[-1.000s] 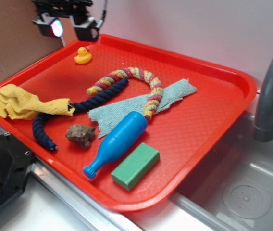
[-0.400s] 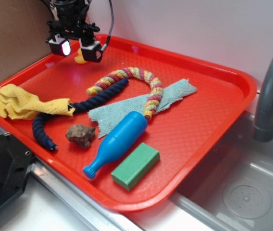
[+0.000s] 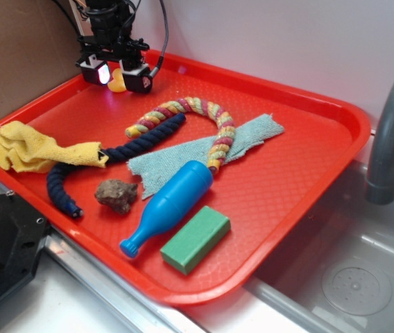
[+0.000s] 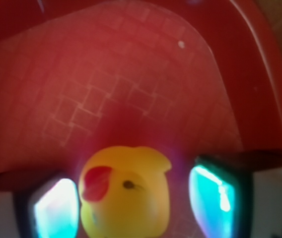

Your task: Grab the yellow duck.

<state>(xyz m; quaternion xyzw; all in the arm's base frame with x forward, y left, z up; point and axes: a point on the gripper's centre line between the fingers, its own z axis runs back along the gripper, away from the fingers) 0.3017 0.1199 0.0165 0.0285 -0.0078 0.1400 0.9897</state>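
**A:** Far back corner of the red tray (image 3: 308,173), and the end effector (image 3: 117,71) is right down over the yellow duck (image 3: 116,82). You can just see a sliver of yellow between the two black fingers (image 3: 139,78).

**B:** The wrist view says it plainly: the duck (image 4: 125,191) sits squarely in the middle, orange beak turned to the left of that view, one glowing pad (image 4: 211,198) on either side. The jaws stand apart, with a gap visible between each pad and the duck's body. Nothing is clamped.

**A:** And the duck rests on the tray floor near the rear rim, well clear of everything else.

**B:** Plenty of other things further forward. The yellow cloth (image 3: 23,147) is bunched at the left edge, touching the navy rope (image 3: 86,166). The striped rope (image 3: 190,118) arcs across the middle, lying over the teal cloth (image 3: 204,152).

**A:** Nearer the front, a brown rock (image 3: 116,195), the blue bottle (image 3: 169,205) lying on its side, and a green block (image 3: 195,238) just beside it.

**B:** To the right, a grey faucet (image 3: 391,125) stands over the sink (image 3: 349,277).
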